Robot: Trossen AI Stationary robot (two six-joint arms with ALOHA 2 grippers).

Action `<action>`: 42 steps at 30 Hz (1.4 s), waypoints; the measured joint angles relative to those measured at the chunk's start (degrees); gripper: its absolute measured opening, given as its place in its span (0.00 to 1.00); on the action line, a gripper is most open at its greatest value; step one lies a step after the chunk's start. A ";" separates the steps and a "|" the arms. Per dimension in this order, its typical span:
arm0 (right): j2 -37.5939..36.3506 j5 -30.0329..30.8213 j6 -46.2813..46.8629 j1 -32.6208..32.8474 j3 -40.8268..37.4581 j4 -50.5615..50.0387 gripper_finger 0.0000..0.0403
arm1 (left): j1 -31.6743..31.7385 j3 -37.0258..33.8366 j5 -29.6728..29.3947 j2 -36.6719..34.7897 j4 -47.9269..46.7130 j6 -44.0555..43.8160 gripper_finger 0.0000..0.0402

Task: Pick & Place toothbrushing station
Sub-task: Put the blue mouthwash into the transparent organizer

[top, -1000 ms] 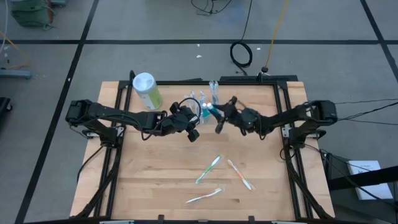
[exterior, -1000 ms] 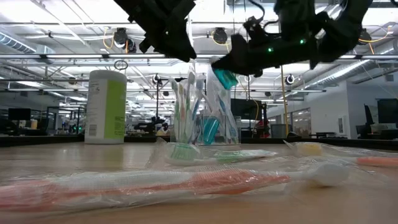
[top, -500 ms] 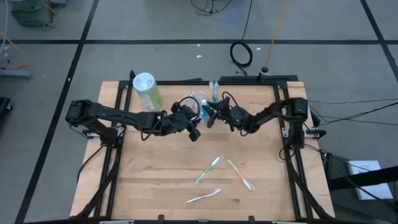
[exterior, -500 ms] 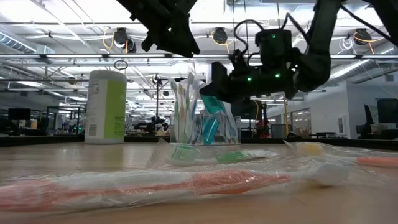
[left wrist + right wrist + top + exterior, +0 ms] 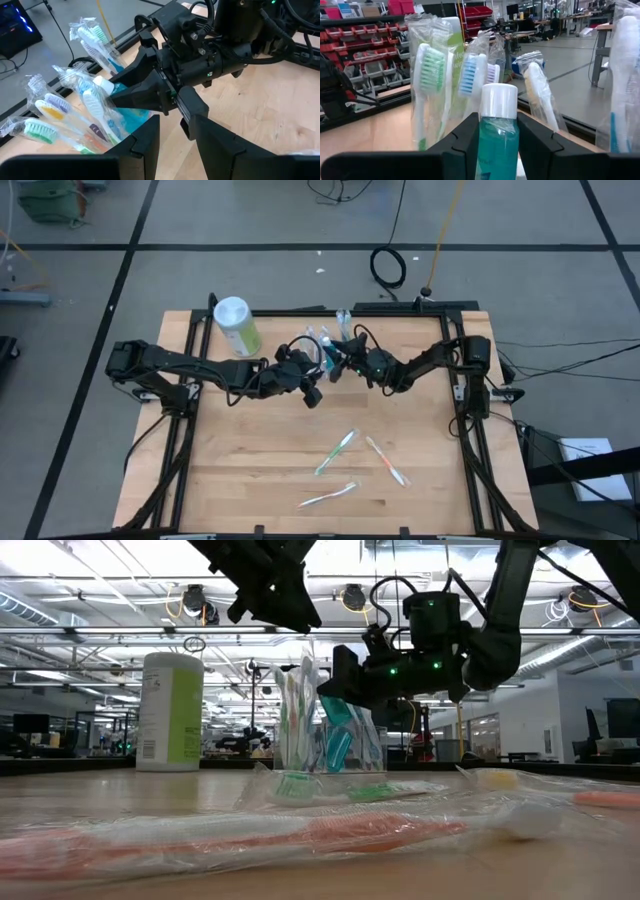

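Observation:
The toothbrushing station (image 5: 328,745) is a small clear holder standing at the far middle of the table (image 5: 250,470), full of wrapped toothbrushes (image 5: 427,75). My right gripper (image 5: 338,365) reaches in from the table's right. It is shut on a small teal tube with a white cap (image 5: 498,131) at the holder's top, among the brushes. My left gripper (image 5: 175,137) hangs open just left of and above the holder (image 5: 330,345), nothing between its fingers, facing the right gripper (image 5: 120,90). My right gripper pinches the teal tube's body (image 5: 498,142) just below its white cap (image 5: 498,100) between its two fingers. The fingers (image 5: 348,675) come about level from the table's right. The tube sits tilted, lower end down among the wrapped brushes; whether it rests on anything, I cannot tell.
A green canister with a white lid (image 5: 236,327) stands at the far left of the table. Three wrapped toothbrushes lie loose toward the near side: a green one (image 5: 336,452), an orange one (image 5: 385,460) and a white one (image 5: 328,496).
My right gripper has moved down and toward the table's left with the teal tube, rolling a little. The tube, held above the holder a second ago, now sits lower among the toothbrushes at the holder's top.

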 joint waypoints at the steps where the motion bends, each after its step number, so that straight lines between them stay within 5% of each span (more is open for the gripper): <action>1: 0.00 -0.06 -0.04 0.02 0.00 -0.07 0.26 | 0.00 0.00 0.02 0.00 -0.04 0.00 0.32; 13: 0.00 0.15 5.62 0.20 0.00 -1.83 0.26 | 0.00 0.00 0.04 0.00 -0.18 0.02 0.32; 26: 0.00 -0.07 -0.19 0.46 -0.02 -1.29 0.39 | 0.00 0.00 0.06 0.00 -0.18 0.10 0.32; 38: -0.13 -4.54 -2.05 0.60 -0.02 -2.48 0.41 | 0.00 0.01 0.06 0.00 -0.22 0.41 0.32; 42: -2.24 -0.50 -12.51 1.92 0.11 -6.32 0.37 | 0.00 0.02 0.07 0.00 -0.33 0.60 0.32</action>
